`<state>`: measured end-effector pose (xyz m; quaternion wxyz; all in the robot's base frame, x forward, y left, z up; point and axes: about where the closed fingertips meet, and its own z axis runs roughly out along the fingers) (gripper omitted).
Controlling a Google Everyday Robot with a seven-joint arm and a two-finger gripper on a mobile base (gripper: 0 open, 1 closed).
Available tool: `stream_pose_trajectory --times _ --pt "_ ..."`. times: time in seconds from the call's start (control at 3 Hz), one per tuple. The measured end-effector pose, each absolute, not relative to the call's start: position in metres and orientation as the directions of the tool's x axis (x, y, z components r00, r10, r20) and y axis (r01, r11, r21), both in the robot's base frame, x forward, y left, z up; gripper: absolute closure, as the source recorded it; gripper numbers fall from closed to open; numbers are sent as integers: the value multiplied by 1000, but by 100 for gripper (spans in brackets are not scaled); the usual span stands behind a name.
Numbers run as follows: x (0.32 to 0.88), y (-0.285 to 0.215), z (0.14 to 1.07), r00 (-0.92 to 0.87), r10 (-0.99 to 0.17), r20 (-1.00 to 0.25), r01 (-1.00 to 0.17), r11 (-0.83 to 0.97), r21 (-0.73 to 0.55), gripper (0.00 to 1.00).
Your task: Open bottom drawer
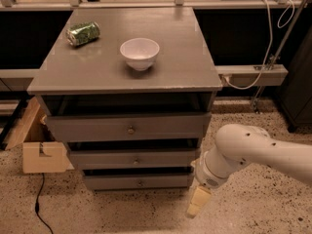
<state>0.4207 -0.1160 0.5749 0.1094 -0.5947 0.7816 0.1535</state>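
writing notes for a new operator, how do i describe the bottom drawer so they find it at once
Find the grey cabinet with a white bowl and a green can on top. Its bottom drawer is the lowest of three stacked fronts, just left of the gripper hanging near the floor. Unlike the middle drawer and top drawer, only floor lies below it.

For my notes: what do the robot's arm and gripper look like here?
The arm is glossy white, with rounded shells, small dark dots and a ringed wrist. No cables show on it. The gripper, low and right of the bottom drawer, is pale cream.
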Motion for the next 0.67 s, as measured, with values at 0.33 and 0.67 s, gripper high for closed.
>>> stream_pose_trajectory --times 0.33,0.67 --pt "420 -120 567 -279 -888 -365 -960 257 110 0" --pt "443 -125 516 -216 -874 -435 -976 202 79 0"
